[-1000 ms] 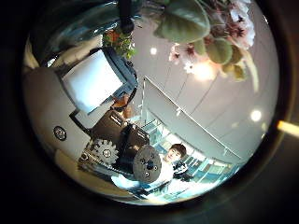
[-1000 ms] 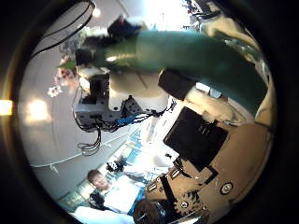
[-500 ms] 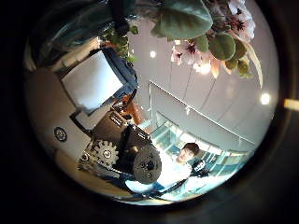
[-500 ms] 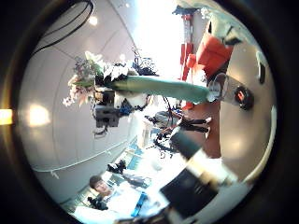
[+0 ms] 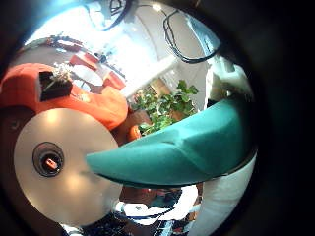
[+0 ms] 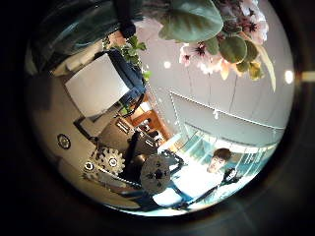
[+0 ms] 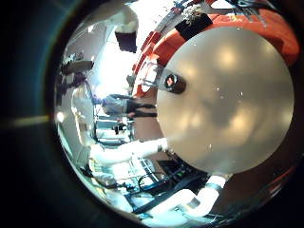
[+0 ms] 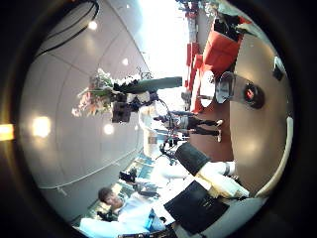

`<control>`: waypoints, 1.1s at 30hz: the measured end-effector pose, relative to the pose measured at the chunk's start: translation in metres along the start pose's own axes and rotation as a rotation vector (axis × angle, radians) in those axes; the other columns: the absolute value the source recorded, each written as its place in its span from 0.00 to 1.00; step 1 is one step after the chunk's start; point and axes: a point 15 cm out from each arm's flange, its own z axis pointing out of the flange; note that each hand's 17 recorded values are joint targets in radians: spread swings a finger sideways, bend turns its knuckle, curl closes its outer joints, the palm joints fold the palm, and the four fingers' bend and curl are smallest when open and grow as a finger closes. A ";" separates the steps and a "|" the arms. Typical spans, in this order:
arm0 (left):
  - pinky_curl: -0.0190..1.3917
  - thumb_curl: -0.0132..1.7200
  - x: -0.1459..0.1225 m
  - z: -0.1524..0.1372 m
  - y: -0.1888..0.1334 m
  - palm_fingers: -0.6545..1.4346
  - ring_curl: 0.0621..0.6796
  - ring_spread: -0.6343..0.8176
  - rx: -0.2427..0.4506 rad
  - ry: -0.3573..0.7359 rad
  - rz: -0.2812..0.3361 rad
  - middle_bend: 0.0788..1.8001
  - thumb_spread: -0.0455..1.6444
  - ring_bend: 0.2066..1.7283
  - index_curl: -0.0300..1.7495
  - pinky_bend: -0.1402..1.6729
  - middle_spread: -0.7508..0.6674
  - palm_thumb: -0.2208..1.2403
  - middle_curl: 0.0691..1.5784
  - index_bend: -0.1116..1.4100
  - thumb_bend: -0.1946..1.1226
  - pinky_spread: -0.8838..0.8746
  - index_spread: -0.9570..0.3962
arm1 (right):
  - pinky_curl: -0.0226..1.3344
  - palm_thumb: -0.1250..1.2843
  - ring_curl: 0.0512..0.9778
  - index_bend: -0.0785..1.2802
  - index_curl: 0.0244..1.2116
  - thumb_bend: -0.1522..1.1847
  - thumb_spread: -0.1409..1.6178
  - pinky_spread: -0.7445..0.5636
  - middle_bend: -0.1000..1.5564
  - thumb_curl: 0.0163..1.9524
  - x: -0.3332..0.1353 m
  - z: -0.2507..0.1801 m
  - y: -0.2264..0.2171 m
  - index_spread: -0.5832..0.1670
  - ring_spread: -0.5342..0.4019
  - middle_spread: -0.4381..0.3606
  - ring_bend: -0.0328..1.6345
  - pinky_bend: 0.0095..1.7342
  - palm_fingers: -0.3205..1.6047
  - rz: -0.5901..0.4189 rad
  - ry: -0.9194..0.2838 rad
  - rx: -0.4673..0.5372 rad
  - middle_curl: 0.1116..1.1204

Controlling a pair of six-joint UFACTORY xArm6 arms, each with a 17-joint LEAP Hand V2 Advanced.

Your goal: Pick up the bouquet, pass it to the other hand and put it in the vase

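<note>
The left hand (image 8: 127, 107) grips the bouquet (image 8: 104, 91), teal wrap (image 5: 182, 147) across its palm, blossoms (image 6: 212, 34) aloft. The right hand (image 8: 203, 203) hangs apart; whether it's clenched, I cannot tell. The vase (image 8: 226, 87) stands on the counter (image 7: 223, 100).

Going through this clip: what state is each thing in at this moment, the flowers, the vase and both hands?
bouquet: held in the air, clear of the table, wrapped stem across the left palm
vase: standing on the table, no bouquet in it
left hand: shut on the bouquet
right hand: open, holding nothing, apart from the bouquet
</note>
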 end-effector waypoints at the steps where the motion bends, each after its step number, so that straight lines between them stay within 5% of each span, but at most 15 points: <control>1: 0.59 0.50 -0.005 -0.003 0.000 0.82 0.78 0.16 0.004 -0.005 -0.006 0.60 0.67 0.84 0.73 0.76 0.17 0.86 0.60 0.47 0.24 0.18 0.15 | 0.45 0.54 0.30 0.18 0.32 0.09 0.60 0.86 0.31 0.25 0.000 0.000 0.000 0.38 0.60 0.59 0.52 0.44 0.21 0.000 0.000 0.001 0.28; 12: 0.62 0.53 -0.085 -0.040 0.000 0.82 0.77 0.16 0.067 -0.062 -0.099 0.59 0.68 0.84 0.76 0.74 0.16 0.86 0.61 0.45 0.23 0.17 0.14 | 0.39 0.55 0.25 0.18 0.28 0.09 0.60 0.91 0.28 0.23 0.011 0.000 -0.004 0.40 0.62 0.59 0.49 0.41 0.24 0.025 -0.013 -0.001 0.25; 33: 0.66 0.56 -0.162 -0.037 0.004 0.83 0.77 0.17 0.073 -0.105 -0.147 0.58 0.70 0.84 0.80 0.71 0.15 0.87 0.62 0.42 0.21 0.16 0.13 | 0.31 0.59 0.20 0.19 0.26 0.09 0.61 0.91 0.25 0.23 0.017 -0.002 -0.012 0.38 0.61 0.56 0.45 0.37 0.28 0.011 -0.007 0.027 0.23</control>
